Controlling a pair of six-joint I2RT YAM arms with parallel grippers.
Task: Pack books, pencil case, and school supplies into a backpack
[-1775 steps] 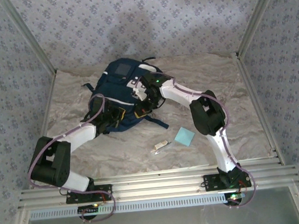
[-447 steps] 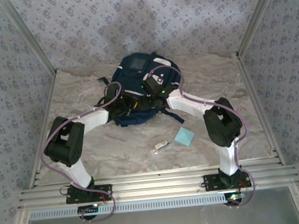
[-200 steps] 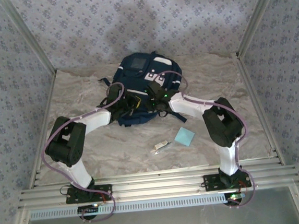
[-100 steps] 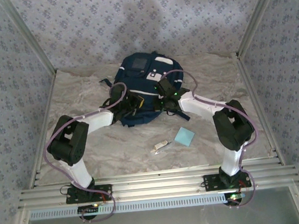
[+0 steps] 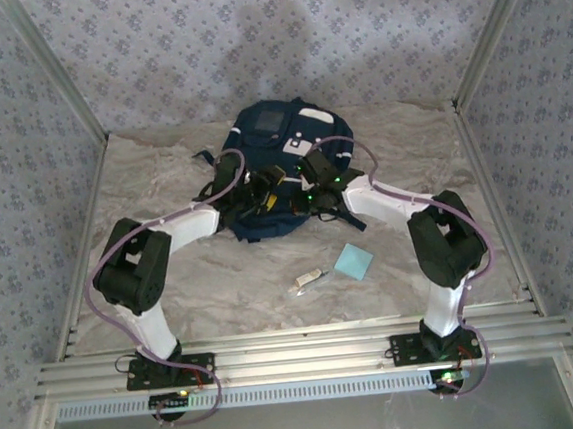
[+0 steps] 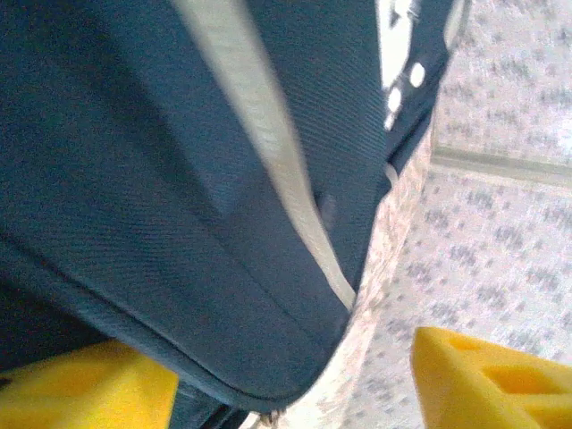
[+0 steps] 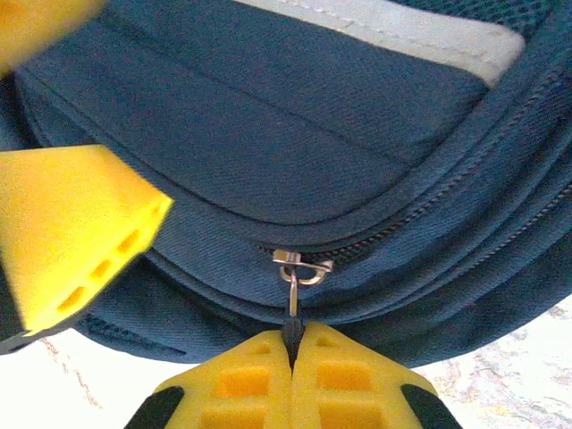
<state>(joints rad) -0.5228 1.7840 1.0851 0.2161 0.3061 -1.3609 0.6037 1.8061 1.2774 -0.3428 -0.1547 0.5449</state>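
Left hand (image 6: pixel 286 386) newly spread, right hand (image 7: pixel 292 344) pinching zipper pull (image 7: pixel 293 295) on one backpack (image 5: pixel 280 140), one pad (image 5: pixel 353 261), one stick (image 5: pixel 307 281)

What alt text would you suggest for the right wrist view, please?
The yellow right claw, shut, pinches the small metal zipper pull hanging from the curved edge of a large navy-blue fabric backpack that has a pale stripe near the top. A strip of pale marbled tabletop shows below the bag.
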